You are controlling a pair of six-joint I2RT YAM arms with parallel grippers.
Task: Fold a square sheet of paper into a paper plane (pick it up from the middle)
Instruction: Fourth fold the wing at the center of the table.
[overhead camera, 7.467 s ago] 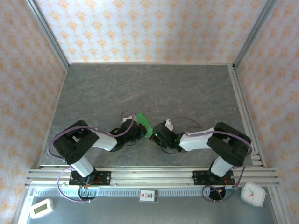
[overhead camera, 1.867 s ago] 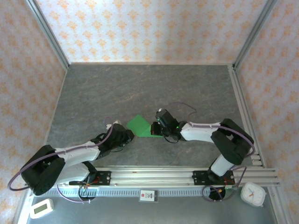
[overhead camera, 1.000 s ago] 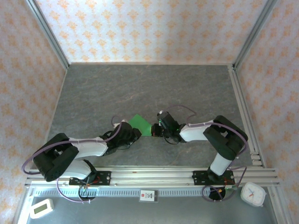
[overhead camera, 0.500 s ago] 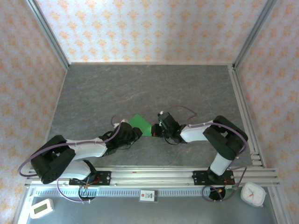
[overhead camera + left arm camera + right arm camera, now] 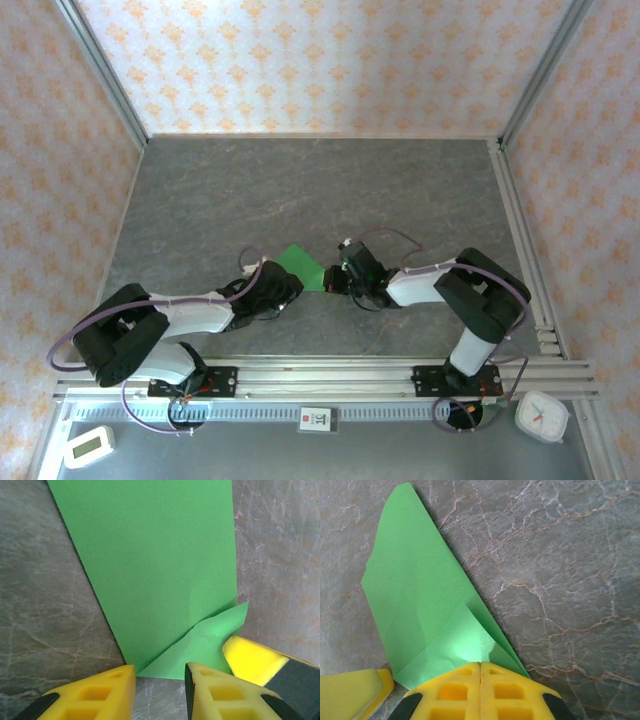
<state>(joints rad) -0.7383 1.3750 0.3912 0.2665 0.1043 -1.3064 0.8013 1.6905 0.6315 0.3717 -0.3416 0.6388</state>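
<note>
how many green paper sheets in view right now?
1. The green sheet lies partly folded between the left gripper and right gripper, both at its near corner.

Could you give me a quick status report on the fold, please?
Left gripper open at a corner of the green paper. Right gripper shut, tips on the folded flap. Grippers crowded together there.

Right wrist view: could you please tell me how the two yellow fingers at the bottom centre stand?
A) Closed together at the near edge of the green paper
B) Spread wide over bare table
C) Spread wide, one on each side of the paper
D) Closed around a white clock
A: the right arm's fingers meet along a single seam with no gap, and their tips sit right at the near edge of the green paper.
</note>
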